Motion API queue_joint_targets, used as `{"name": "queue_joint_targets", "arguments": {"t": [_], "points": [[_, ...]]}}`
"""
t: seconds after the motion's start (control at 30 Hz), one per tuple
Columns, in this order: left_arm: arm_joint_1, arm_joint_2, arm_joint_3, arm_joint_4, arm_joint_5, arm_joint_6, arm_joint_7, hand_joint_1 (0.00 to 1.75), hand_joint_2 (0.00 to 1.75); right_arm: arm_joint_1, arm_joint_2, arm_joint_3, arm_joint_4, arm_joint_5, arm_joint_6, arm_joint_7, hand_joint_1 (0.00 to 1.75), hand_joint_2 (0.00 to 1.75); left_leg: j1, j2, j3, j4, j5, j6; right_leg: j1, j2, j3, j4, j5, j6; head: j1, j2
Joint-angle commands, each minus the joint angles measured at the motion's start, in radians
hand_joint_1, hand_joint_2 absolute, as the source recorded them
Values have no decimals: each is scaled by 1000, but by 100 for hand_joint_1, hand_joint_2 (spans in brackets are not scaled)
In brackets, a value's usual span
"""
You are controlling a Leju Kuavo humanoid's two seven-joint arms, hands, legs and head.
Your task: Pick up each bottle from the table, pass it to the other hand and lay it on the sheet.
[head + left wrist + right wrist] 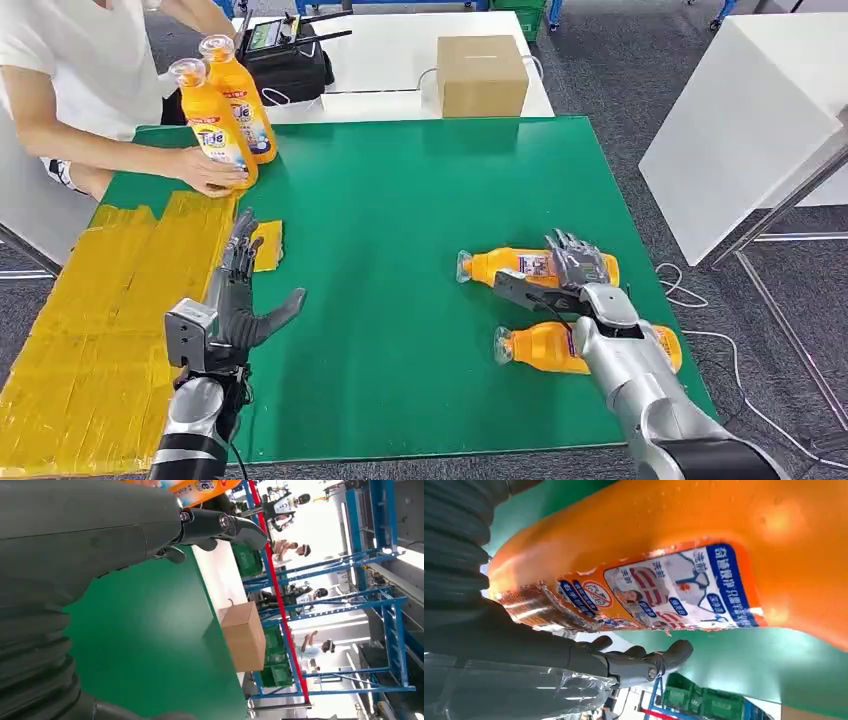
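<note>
Two orange detergent bottles lie on their sides on the green table (400, 300) at the right: a far one (500, 266) and a near one (540, 347). My right hand (575, 268) reaches over the far bottle, its fingers spread on the label and its thumb in front. The right wrist view shows this bottle (674, 540) close against the palm, with the fingers (639, 662) still extended beside it. My left hand (243, 290) hovers open by the yellow sheet (90, 320) and holds nothing. Two more bottles (215, 125) (245, 100) stand upright at the back left.
A person's hand (205, 172) rests on the nearer upright bottle. A small yellow scrap (268, 245) lies by the sheet's edge. Behind the green table are a cardboard box (482, 75) and a black bag (290, 55). A white table (750, 130) stands to the right.
</note>
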Motion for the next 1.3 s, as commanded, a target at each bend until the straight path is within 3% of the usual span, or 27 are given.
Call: {"name": "queue_joint_targets", "arguments": {"t": [0.03,0.17,0.2,0.23,0.27,1.3], "points": [[-50,-6,50,93,3,-3,7,0,175,-84,-5,35,130,74,25,62,0,175,0,1,4,0,-2,0,0,0,4,0,-1,-1,0,0],[-55,-7,56,96,3,-3,10,0,175,-117,-3,34,136,91,42,70,0,175,0,1,2,0,-1,0,0,0,2,0,-1,0,0,0],[-55,-8,58,97,3,-3,12,0,175,-120,-3,35,138,97,48,72,17,175,-1,1,2,0,-1,0,0,0,2,0,-1,0,0,0],[-54,-9,60,98,3,-3,12,0,175,-120,-1,31,139,99,47,71,138,175,0,2,4,0,-2,0,0,0,3,0,-1,-1,0,0],[-52,-9,61,99,3,-3,13,0,175,-114,1,26,137,97,43,69,161,175,0,0,2,0,0,0,0,0,2,0,-1,0,0,0],[-51,-8,62,100,3,-3,13,0,175,-109,1,26,137,98,39,69,161,175,0,1,6,0,-2,0,1,-1,5,0,-2,-1,0,0]]}}
